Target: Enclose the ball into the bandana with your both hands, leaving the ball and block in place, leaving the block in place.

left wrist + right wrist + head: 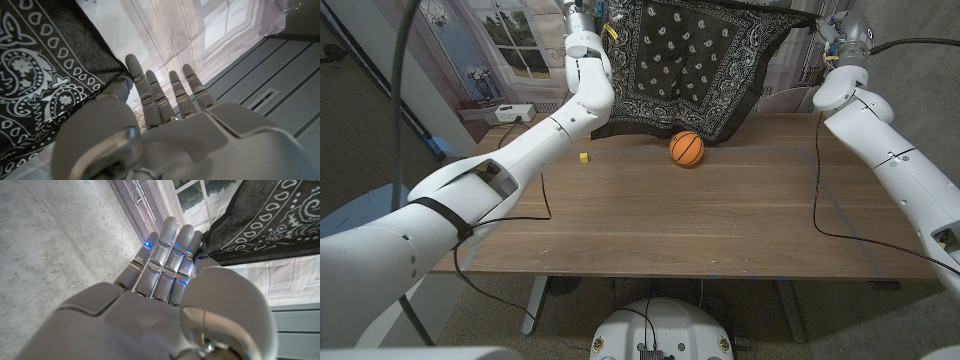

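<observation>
Nearest the lens in the head view, the robot's left arm (470, 190) sweeps from the lower left of the frame up toward the top centre, while the right arm (890, 150) climbs along the right edge; between them the wooden table (700, 220) spreads across the middle of the picture; a black paisley bandana (695, 60) hangs stretched across the upper centre, its lower edge trailing onto the table's far side; the orange ball (687, 148) sits on the table just in front of that edge, a little right of centre, and the small yellow block (584, 156) lies apart to its left, close to the left forearm; in the left wrist view, the left hand (165, 130) pinches one corner of the bandana between thumb and a finger, the other fingers (192, 87) straight and slightly spread; in the right wrist view, the right hand (170, 300) pinches the opposite corner against its thumb, its fingers (167, 245) pressed close together and extended; a window backdrop (510, 45) fills the upper left of the head view.
</observation>
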Motion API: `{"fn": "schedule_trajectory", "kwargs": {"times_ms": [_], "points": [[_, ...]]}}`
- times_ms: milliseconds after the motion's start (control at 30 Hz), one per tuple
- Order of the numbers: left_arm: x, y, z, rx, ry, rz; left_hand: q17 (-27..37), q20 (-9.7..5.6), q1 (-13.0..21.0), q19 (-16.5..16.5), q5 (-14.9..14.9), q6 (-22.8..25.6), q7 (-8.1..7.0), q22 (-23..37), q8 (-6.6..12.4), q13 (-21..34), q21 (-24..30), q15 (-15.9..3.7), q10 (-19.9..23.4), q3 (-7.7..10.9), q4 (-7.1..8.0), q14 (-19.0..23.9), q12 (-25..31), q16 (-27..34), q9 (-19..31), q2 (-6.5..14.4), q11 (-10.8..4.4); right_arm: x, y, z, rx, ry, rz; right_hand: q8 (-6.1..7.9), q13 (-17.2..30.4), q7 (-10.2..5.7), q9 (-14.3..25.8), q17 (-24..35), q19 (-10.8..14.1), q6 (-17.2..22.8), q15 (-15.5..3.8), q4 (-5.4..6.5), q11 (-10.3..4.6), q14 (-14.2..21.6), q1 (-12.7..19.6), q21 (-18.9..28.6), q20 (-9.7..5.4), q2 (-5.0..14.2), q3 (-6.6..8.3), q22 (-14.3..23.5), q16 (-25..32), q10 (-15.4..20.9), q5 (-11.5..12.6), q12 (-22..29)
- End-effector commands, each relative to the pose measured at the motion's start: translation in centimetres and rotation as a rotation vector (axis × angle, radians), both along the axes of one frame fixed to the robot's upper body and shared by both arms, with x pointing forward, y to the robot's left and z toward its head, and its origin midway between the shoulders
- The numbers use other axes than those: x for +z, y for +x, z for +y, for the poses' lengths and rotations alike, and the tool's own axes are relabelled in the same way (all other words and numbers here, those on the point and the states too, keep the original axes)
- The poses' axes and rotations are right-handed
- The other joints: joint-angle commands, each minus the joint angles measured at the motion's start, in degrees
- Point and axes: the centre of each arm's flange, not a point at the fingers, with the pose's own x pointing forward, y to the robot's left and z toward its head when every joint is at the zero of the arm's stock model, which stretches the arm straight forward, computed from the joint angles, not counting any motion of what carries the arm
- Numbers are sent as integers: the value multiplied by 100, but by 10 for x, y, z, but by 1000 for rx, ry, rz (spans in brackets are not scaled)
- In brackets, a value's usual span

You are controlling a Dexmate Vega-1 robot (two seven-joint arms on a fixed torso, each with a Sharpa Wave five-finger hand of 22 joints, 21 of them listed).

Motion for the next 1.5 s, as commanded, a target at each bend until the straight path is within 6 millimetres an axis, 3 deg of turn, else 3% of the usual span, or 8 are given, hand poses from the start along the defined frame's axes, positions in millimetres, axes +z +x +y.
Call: {"fn": "schedule_trajectory", "kwargs": {"times_ms": [33, 233, 567, 933, 1400, 1500], "points": [[-19, 14, 11, -474, -187, 164, 18, -16, 306, 100, -18, 26, 37, 10, -8, 33, 55, -790, 65, -52, -8, 55, 13, 65, -7, 211, 12, -8, -14, -23, -48, 46, -54, 30, 1, -32, 3, 40, -29, 18, -489, 32, -38, 14, 92, 44, -6, 113, 7, 16, -34, 30, 27, 26], [-33, 7, 6, -771, -257, 292, 21, 1, 431, 100, -29, 5, 198, 15, -35, 48, 84, -725, 97, -82, -19, 72, 15, 91, -58, 252, 123, -28, -17, -37, 0, 63, -34, 42, 0, -51, -23, 37, -35, 29, -488, 38, -46, 37, 108, 67, -8, 108, -12, 13, -75, 32, 28, 35], [-46, -19, 4, -1062, -305, 450, 8, 86, 579, -76, 2, -22, 337, 23, -1, 70, 67, -555, 14, -99, -5, -10, -30, 63, -8, 274, 237, -70, -42, -27, 74, -66, 49, 70, -11, -51, -43, 48, -51, 25, -482, 47, -41, 69, 138, 110, -7, 109, -54, 8, -129, 36, 26, 45], [-59, -23, 5, -1121, -309, 602, -53, 188, 614, -269, 69, 10, 460, 26, 76, 82, 28, -411, -59, -42, 15, -101, -62, -32, 82, 247, 340, -97, -56, -15, 147, -136, 214, 95, -19, -52, -40, 64, -88, -10, -483, 64, -32, 94, 158, 139, 7, 119, -85, 4, -173, 23, 26, 47], [-82, 0, -8, -1205, -283, 969, -62, 265, 716, -392, 152, 25, 639, 27, 65, 93, 21, -283, -171, -49, -6, -222, -105, -81, 53, 238, 497, -126, -47, -21, 209, -153, 420, 122, -67, -29, -82, 76, -138, -12, -479, 83, -6, 108, 196, 190, 36, 132, -138, -4, -242, 17, 23, 33], [-83, 2, -14, -1165, -236, 1021, -61, 293, 746, -442, 176, 3, 674, 28, 74, 95, 15, -177, -259, -59, -3, -292, -137, -103, 90, 242, 541, -130, -45, -19, 222, -168, 467, 128, -70, -27, -80, 79, -149, -19, -478, 84, -2, 114, 202, 197, 41, 134, -146, -4, -246, 15, 22, 33]]}}
